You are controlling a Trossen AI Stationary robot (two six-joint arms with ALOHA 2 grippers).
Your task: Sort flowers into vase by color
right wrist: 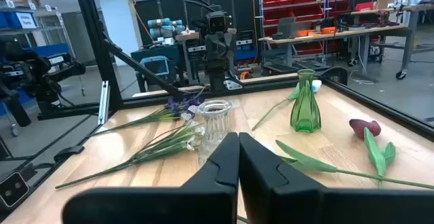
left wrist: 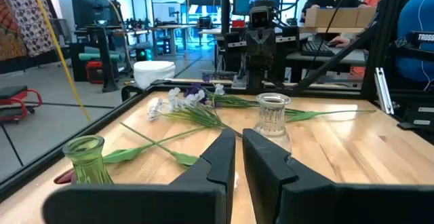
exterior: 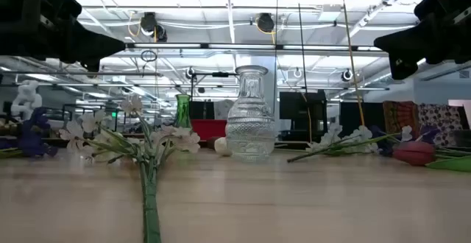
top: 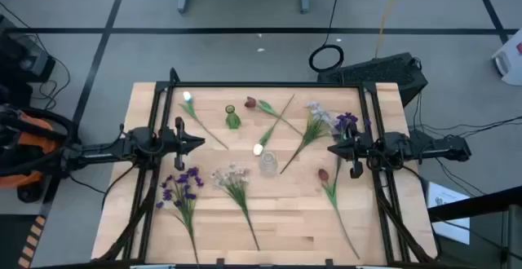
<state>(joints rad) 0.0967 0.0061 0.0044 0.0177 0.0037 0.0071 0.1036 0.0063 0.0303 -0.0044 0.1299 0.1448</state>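
Left gripper (top: 201,143): hangs above the table's left side, pointing toward the middle; fingers (left wrist: 220,157) nearly together with a thin gap, holding nothing.
Right gripper (top: 330,149): hangs above the table's right side, pointing toward the middle; fingers (right wrist: 224,159) pressed together, holding nothing.
Table (top: 285,228): pale wood; every flower lies flat on it and neither vase holds any.
Clear vase (top: 267,165): upright near the middle, between the two grippers; ribbed glass in the low view (exterior: 250,129).
Green vase (top: 232,118): upright, farther back and left of the clear vase, well apart from it.
Purple flower, front left (top: 183,189): lies below the left gripper, stem running toward the front edge.
Pale spray, front (top: 232,177): just left of the clear vase, stem toward the front edge.
White tulip, back left (top: 188,99): bud near the back edge, stem slanting toward the middle.
White tulip, middle (top: 258,148): bud just beside the clear vase.
Red tulip, back (top: 251,103): right of the green vase, its stem crossing another green stem.
Pale spray and purple flower, back right (top: 326,119): heads lie close together near the right gripper.
Red tulip, right (top: 324,175): below the right gripper, stem toward the front edge.
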